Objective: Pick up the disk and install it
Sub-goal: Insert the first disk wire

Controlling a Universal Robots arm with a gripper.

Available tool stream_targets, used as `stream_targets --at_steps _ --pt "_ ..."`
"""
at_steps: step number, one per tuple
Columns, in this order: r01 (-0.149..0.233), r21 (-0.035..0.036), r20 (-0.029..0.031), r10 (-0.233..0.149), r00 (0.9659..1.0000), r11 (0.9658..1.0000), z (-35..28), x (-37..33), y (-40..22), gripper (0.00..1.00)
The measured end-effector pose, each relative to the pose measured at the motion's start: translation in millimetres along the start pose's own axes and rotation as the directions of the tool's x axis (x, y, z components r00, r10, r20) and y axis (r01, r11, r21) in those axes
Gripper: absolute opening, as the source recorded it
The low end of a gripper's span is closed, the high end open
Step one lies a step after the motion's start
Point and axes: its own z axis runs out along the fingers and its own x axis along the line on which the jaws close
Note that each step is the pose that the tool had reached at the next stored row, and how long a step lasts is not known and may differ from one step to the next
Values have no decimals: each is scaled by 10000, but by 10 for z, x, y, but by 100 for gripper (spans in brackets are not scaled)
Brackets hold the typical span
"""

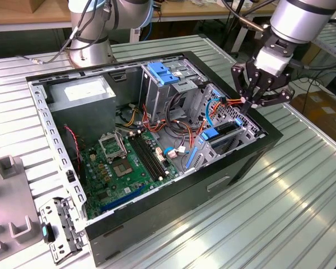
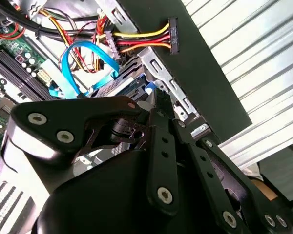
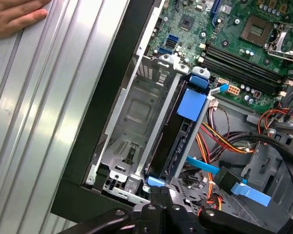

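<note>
Standing over one disk, one tool

disk rail blue plastic, table prob. metal

This is a robotics lab or test workshop. A ribbed aluminium counter carries an opened desktop computer case with its green motherboard laid bare. An industrial arm's base stands on the counter at the upper left of the exterior view. Wooden workbenches run along the top edge, and brown cardboard lies at the right edge.
</note>
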Motion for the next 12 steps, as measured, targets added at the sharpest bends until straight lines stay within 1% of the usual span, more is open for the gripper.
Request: stream_targets --at_steps 2,3,5,6,7,8,10,12 --pt "18 50 -21 -18 10000 10000 -2 -16 -20 11" --pt "25 91 -40 -24 10000 10000 -5 -33 -33 11" --pt "30 148 -62 -29 10000 9999 -7 -74 -66 11" --pt "29 165 -69 -28 10000 9999 -7 -94 -80 11" --pt "28 187 -79 -26 10000 9998 -7 -126 -105 11" --pt "28 195 -82 -27 10000 9998 -6 -169 -144 11" --pt "27 199 -84 -25 10000 9998 -5 -198 -176 11" --pt "29 201 -94 -27 10000 9998 -4 -229 -223 11"
